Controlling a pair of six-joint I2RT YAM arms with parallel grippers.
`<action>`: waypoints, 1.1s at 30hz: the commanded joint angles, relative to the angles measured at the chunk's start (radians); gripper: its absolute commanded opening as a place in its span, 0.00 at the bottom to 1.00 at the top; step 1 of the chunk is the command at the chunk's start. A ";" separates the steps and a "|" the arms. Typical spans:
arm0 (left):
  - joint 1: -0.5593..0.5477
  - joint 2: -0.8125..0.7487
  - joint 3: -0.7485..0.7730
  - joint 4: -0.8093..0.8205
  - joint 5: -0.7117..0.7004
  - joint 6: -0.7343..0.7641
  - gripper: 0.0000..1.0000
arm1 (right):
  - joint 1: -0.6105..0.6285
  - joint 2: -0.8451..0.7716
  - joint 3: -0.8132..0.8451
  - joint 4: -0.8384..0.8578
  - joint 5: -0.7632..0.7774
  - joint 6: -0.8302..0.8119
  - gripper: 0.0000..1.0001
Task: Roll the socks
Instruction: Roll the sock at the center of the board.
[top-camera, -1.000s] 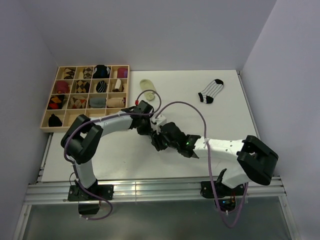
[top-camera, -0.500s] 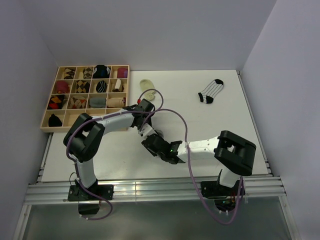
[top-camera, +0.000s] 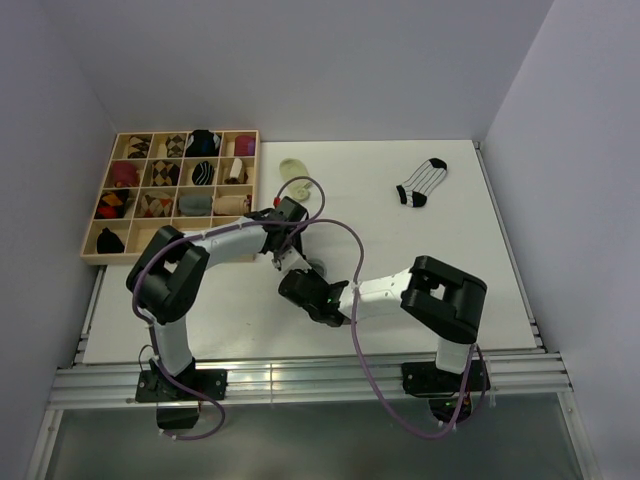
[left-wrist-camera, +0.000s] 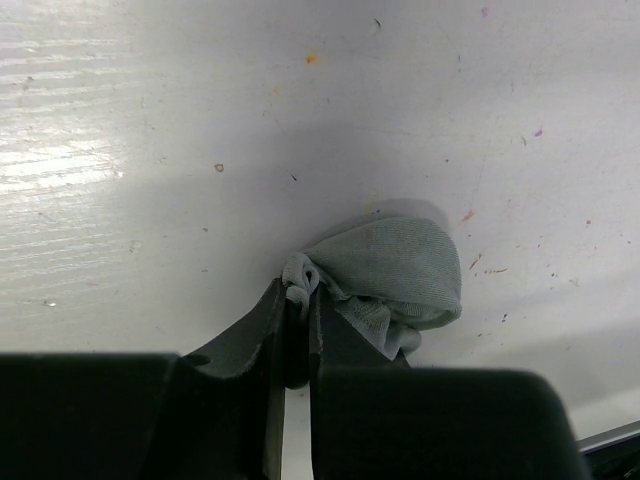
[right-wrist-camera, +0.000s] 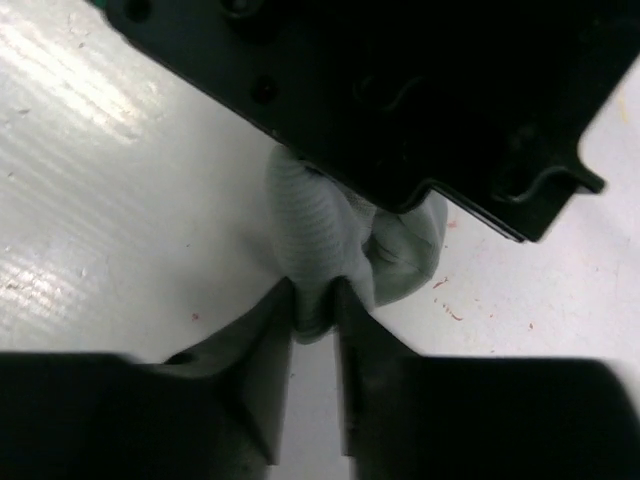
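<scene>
The plain grey sock (left-wrist-camera: 395, 270) lies bunched on the white table between both grippers. My left gripper (left-wrist-camera: 298, 292) is shut on a small fold at the sock's left edge. My right gripper (right-wrist-camera: 314, 300) is shut on the ribbed cuff of the same grey sock (right-wrist-camera: 318, 225), just under the black body of the left gripper (right-wrist-camera: 400, 90). From above, the two grippers (top-camera: 288, 262) (top-camera: 297, 284) meet at mid-table and mostly hide the sock. A pale cream sock (top-camera: 293, 168) lies flat at the back. A white sock with thin black stripes (top-camera: 421, 182) lies at the back right.
A wooden compartment tray (top-camera: 171, 250) holding several rolled socks stands at the back left. Purple cables (top-camera: 345, 240) loop over the table between the arms. The table's front edge runs along a metal rail (top-camera: 300, 375).
My right arm has lowered and turned its gripper beside the left gripper, and its jaws have narrowed onto the sock's cuff. The left gripper has kept its grip and shifted only slightly.
</scene>
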 joint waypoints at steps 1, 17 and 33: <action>-0.005 0.009 0.020 -0.020 0.011 0.038 0.06 | 0.004 0.048 0.035 -0.036 -0.012 0.026 0.24; 0.026 -0.238 -0.063 0.106 -0.179 -0.085 0.70 | -0.187 -0.174 -0.070 -0.085 -0.552 0.191 0.00; 0.049 -0.628 -0.429 0.282 -0.175 -0.260 0.82 | -0.469 -0.015 -0.035 0.034 -1.215 0.355 0.00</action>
